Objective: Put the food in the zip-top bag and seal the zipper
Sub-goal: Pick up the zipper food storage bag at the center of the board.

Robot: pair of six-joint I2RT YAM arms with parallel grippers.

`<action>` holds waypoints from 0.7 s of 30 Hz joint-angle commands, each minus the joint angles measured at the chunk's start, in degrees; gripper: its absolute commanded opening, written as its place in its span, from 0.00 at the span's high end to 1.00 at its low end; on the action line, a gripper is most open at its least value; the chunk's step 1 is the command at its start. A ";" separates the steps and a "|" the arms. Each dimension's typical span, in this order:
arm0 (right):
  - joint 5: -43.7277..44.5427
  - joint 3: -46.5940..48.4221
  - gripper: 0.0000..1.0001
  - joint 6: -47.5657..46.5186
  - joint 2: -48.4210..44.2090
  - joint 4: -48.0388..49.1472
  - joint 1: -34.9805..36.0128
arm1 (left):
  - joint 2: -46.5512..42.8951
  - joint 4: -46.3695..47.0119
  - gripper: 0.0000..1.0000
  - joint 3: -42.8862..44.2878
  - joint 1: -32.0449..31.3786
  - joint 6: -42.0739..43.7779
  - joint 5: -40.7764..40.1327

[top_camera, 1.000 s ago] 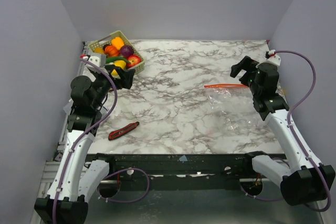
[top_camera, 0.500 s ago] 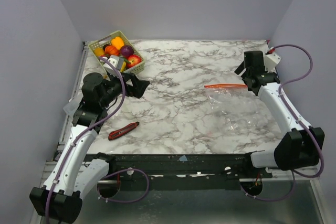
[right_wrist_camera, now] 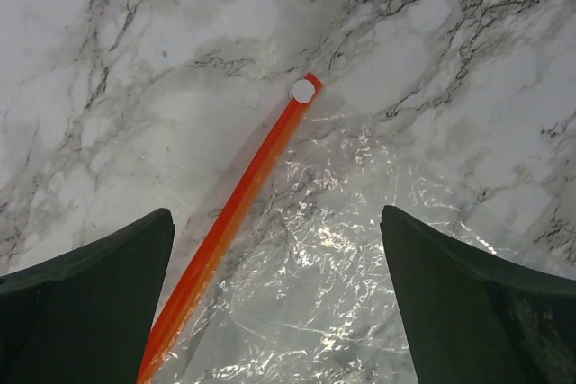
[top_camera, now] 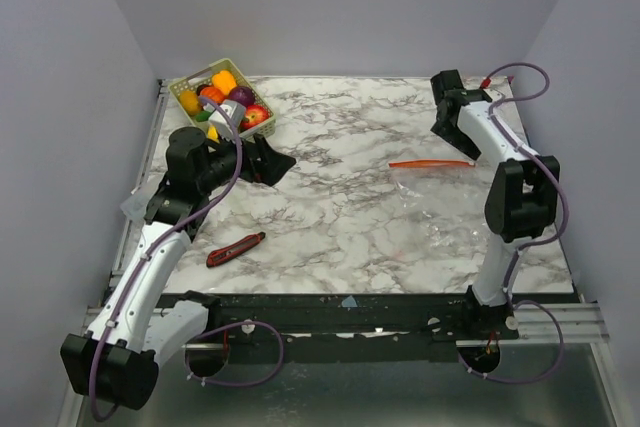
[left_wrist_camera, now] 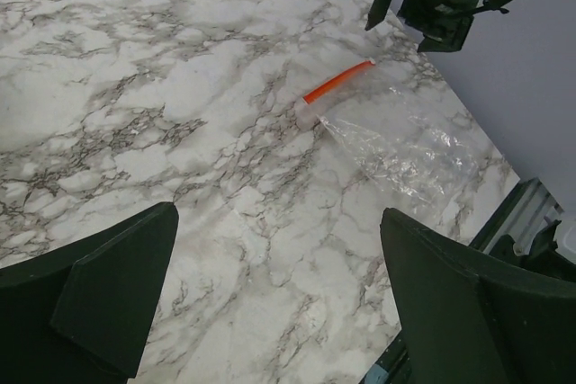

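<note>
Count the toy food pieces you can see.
8 food pieces visible, all piled in the mesh basket at the far-left corner: two yellow-orange, one orange, one purple, one red, one green, one yellow, one dark. More may be hidden beneath them or behind the left arm.

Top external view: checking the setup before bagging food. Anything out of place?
A red-and-black utility knife lies loose on the marble table, near left; it is no food. The toy food sits in its basket; nothing spilled.
</note>
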 commanded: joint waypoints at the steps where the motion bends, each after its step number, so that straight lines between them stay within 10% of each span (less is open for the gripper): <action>1: 2.67 4.16 0.00 4.30 5.26 -7.62 2.27 | 0.57 -0.95 0.04 1.98 -1.02 -1.10 2.46; 21: 8.88 14.95 0.18 3.81 20.35 -12.60 8.29 | 4.99 -4.15 0.06 4.40 -2.15 -1.78 6.08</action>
